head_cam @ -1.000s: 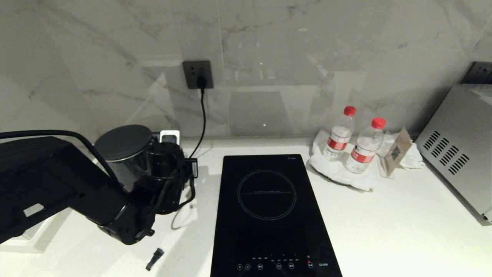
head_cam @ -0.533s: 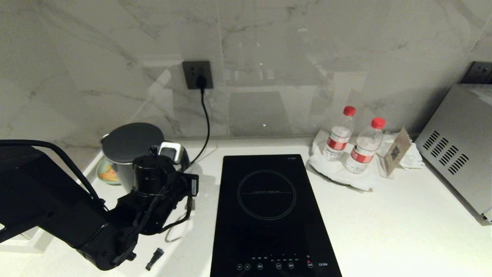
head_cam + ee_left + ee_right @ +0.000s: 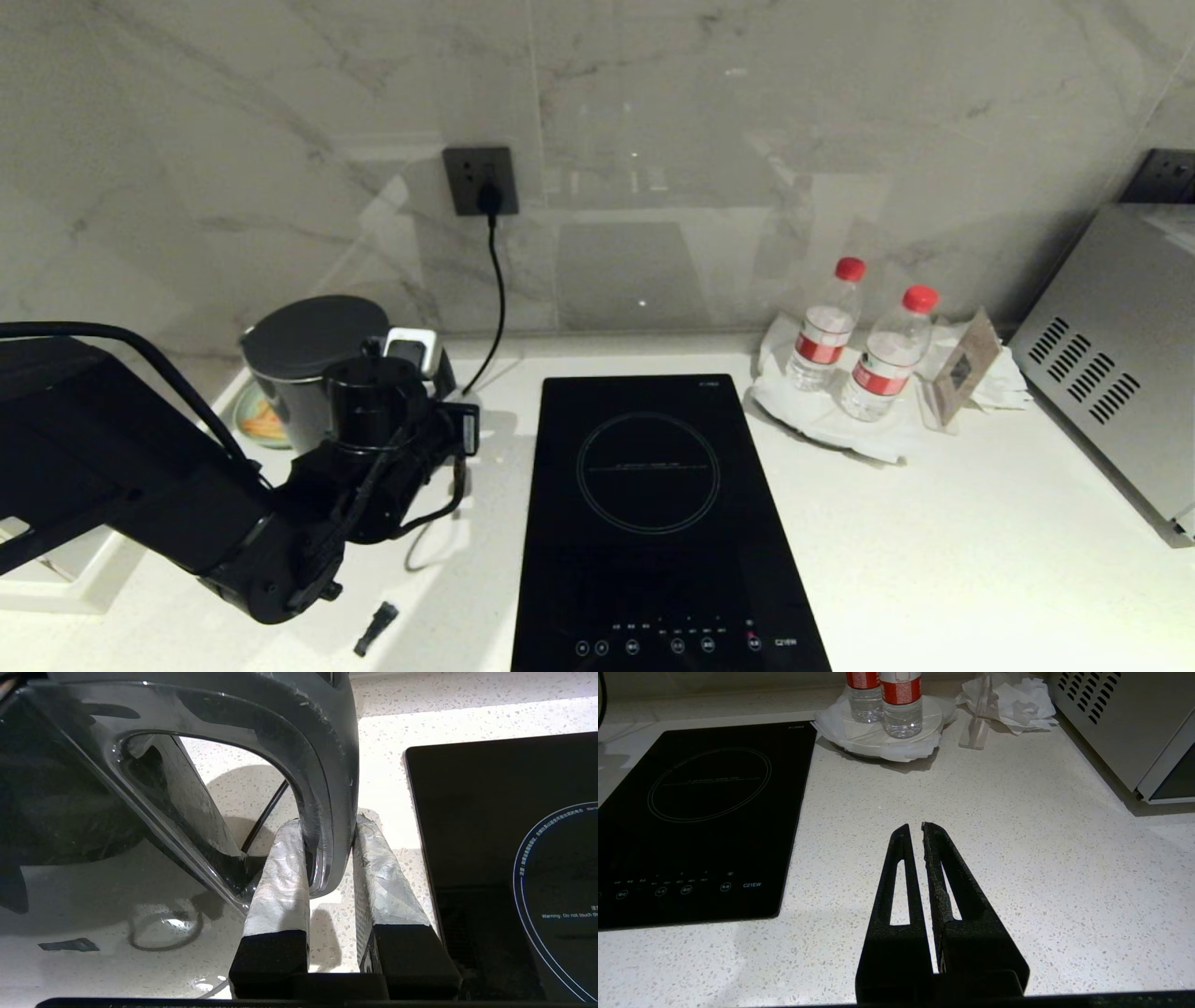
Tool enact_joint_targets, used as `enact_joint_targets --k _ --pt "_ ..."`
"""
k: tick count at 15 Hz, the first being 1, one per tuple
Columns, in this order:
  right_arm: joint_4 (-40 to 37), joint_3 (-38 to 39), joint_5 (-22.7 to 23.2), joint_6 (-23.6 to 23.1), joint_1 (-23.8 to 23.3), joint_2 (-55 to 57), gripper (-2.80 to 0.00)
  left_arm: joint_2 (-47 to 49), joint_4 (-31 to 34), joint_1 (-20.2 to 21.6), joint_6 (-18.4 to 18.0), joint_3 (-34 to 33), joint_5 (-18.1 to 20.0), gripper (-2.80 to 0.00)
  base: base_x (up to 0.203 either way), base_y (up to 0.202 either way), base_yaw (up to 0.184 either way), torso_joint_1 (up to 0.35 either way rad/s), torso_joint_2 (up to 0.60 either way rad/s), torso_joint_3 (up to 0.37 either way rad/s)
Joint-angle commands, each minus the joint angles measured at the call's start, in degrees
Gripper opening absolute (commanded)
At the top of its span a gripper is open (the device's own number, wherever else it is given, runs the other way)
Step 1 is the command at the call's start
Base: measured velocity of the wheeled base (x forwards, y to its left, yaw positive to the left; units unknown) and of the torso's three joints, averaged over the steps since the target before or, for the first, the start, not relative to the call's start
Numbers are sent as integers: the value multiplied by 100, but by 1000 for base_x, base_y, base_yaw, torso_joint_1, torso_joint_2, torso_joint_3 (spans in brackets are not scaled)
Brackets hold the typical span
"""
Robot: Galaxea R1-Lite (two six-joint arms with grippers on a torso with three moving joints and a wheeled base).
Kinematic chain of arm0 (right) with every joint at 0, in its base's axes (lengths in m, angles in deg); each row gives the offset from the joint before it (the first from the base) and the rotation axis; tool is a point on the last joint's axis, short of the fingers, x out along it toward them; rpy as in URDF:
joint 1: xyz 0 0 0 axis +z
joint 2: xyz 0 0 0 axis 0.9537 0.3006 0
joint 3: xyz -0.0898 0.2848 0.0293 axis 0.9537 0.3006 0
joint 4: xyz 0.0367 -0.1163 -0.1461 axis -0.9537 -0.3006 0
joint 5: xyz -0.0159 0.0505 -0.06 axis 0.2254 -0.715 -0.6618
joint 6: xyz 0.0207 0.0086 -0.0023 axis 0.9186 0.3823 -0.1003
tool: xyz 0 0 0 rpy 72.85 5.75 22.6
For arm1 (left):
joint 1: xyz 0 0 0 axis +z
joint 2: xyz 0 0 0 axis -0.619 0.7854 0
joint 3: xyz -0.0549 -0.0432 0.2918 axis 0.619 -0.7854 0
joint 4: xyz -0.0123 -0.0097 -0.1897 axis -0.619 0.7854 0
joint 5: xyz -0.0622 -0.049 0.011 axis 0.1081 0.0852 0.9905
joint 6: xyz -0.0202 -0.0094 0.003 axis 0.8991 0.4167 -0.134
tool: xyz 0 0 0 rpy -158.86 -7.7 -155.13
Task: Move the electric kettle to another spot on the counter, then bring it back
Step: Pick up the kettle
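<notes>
- The counter [image 3: 934, 541] runs wide and white, its black hob [image 3: 653, 523] sunk in the middle; that open stone gives the kettle room to travel.
- The electric kettle [image 3: 303, 373] sits at the counter's back-left, just left of the hob, close to the wall socket [image 3: 480, 180] whose cord [image 3: 493, 289] drops behind it.
- In the left wrist view the kettle leans, so it looks lifted or tipped by its handle [image 3: 322, 788]; whether its foot touches the stone, I cannot tell.
- The left gripper [image 3: 329, 858] is clamped on that loop handle, a taped finger on each side; that is the natural carrying point.
- Against a second ago, the kettle is in about the same spot, with a small coloured dish [image 3: 257, 420] to its left.
- The right gripper [image 3: 920, 830] rests closed and empty, parked over bare counter right of the hob.
</notes>
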Motion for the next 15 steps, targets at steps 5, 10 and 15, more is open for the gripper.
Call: enact_joint_targets --k 5,10,15 --pt "3 0 0 2 0 0 -280 10 -40 20 -9 27 -32 0 0 0 0 0 0 0" --pt "3 0 0 2 0 0 -280 89 -60 112 24 263 -78 0 0 0 0 0 0 0" --pt "3 0 0 2 0 0 -280 387 -84 126 114 582 -322 0 0 0 0 0 0 0"
